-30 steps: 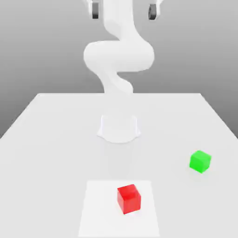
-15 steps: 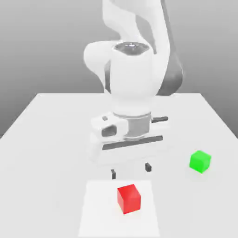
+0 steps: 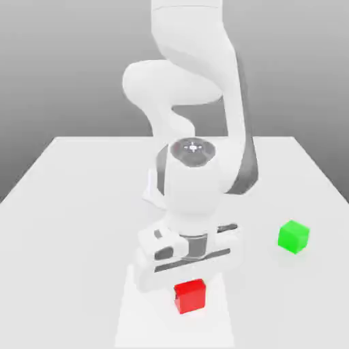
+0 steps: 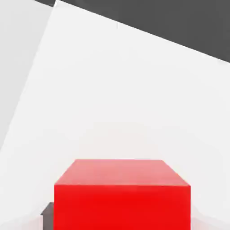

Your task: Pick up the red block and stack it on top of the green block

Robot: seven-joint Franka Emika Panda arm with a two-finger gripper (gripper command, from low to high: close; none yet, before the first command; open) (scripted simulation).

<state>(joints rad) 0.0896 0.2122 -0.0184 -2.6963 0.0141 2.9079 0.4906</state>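
Observation:
The red block (image 3: 190, 297) rests on a paler square patch (image 3: 136, 320) near the table's front edge. My gripper (image 3: 188, 283) has come straight down over it, and the white hand covers the block's top rear part. In the hand view the red block (image 4: 121, 197) sits close up between the jaws, with a dark fingertip (image 4: 47, 216) against its side. The gripper is shut on the block, which still sits on the surface. The green block (image 3: 294, 236) stands alone toward the exterior view's right, well apart from the hand.
The arm's base (image 3: 151, 192) stands at the middle of the white table (image 3: 68, 204), behind the hand. The arm's bent links rise above it. The table's far edge (image 4: 148, 31) meets a dark background in the hand view.
The hand has dropped from high above the table down onto the red block. Its fingers, wide apart half a second ago, have shut on the block. Neither block has moved.

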